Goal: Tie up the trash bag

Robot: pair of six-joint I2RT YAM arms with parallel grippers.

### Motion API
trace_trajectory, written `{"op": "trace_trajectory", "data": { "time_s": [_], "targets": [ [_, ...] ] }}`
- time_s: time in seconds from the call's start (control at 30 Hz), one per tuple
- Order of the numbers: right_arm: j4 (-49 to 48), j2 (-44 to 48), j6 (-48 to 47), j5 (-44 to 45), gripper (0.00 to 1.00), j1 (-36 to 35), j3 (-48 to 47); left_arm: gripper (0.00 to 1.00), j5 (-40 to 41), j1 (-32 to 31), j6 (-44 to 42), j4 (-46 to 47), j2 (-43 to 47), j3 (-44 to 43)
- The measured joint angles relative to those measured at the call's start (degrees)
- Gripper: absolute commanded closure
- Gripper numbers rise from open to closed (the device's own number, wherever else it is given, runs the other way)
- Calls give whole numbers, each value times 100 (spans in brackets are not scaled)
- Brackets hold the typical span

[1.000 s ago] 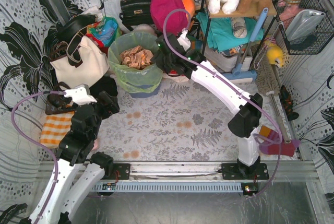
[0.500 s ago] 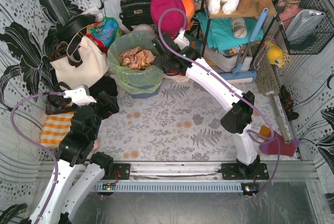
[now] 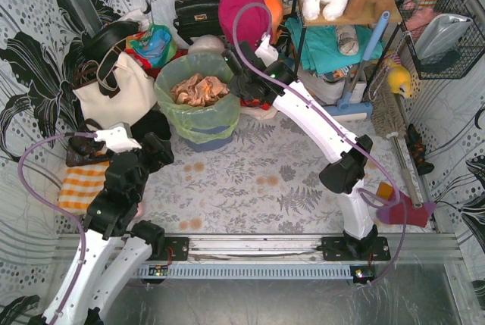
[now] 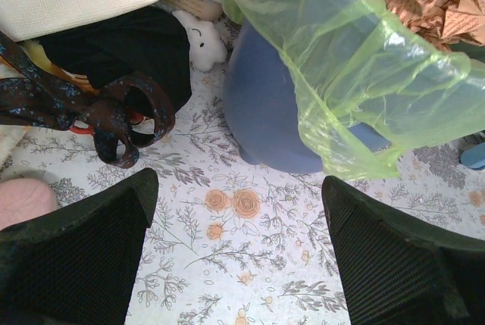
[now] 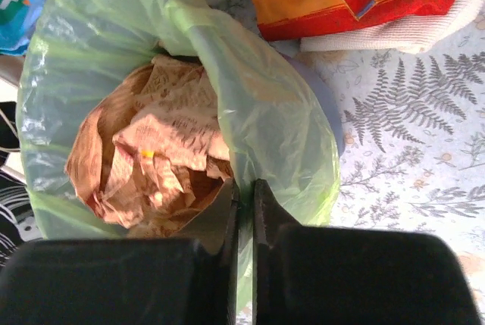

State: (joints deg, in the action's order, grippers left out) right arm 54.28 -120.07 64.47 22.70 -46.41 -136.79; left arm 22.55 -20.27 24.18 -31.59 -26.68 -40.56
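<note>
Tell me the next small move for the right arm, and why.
Probably draw the right pincer a little toward the front and middle of the table. Its fingers look closed on the rim of the trash bag, which is folded over the blue-grey bin, so pulling it should bring the bin out onto the open table. The left pincer is open and apart from the bag, so it cannot help yet.

Readable text: none was legible | crumpled brownish-tan paper [image 5: 151,143] inside the thin lime-green plastic trash bag [image 5: 265,113] carried rows of small dark print, too blurred to read | brands, numbers, signs: none could be made out
</note>
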Motion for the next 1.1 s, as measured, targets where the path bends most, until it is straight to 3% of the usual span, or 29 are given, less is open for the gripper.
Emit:
{"op": "trace_trajectory", "data": {
  "time_s": [0.23, 0.4, 0.57, 0.77, 0.93, 1.1],
  "targets": [
    [297, 46, -339, 52, 100, 11, -46, 2, 24, 0, 2, 0, 203, 0],
    [400, 472, -833, 22, 100, 11, 455, 2, 59, 0, 44, -22, 330, -24],
    [595, 1115, -1532, -271, 100, 129, 1075, 2, -74, 0, 229, -361, -142, -748],
    [605, 2168, -2538, -885, 100, 424, 2177, 2, -439, 0, 435, -533, -901, -1725],
    [459, 3261, -3338, -1648, 100, 918, 3314, 2, -817, 0, 562, -693, -1414, -2013],
    [409, 3738, -4065, -2385, 100, 1233, 3823, 2, -1132, 0, 651, -850, -1674, -2046]
  ]
}}
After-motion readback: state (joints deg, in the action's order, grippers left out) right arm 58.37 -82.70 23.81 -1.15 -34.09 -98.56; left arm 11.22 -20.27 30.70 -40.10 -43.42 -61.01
